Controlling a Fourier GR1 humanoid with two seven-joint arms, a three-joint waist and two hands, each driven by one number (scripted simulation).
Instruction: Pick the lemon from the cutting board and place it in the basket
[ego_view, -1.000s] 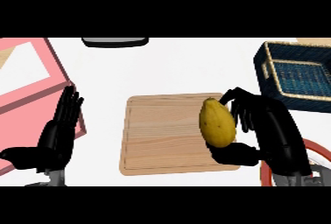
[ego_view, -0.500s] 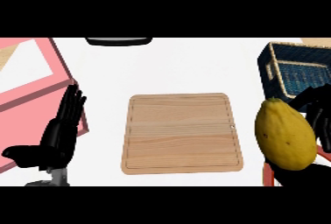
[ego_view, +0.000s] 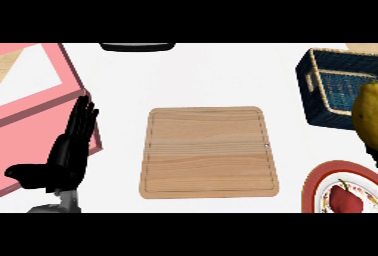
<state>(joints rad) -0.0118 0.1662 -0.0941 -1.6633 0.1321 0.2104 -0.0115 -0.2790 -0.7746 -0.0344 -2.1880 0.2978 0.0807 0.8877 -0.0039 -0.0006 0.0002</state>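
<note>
Lemon (ego_view: 365, 120) showing at right edge, partly cut off, overlapping lower right part of basket (ego_view: 325, 85); whether touching basket, unclear. Board (ego_view: 210, 152) lying bare mid tabletop (ego_view: 199, 75), well apart from lemon. Right robot hand not showing clearly; dark sliver under lemon at right edge (ego_view: 371, 151), fingers impossible to tell. Left robot hand (ego_view: 63, 157) resting at lower left, fingers straight and pressed together, pointing up, thumb sticking out left, holding nothing. Sitting just beside pink box (ego_view: 37, 95), fingers overlapping its right side. Basket dark blue, woven, tan rim inside, sitting at upper right. Plate (ego_view: 319, 192), red rim, patterned, at lower right corner, carrying red fruit (ego_view: 345, 199). Dark object (ego_view: 138, 46) at top edge, mostly cut off.
</note>
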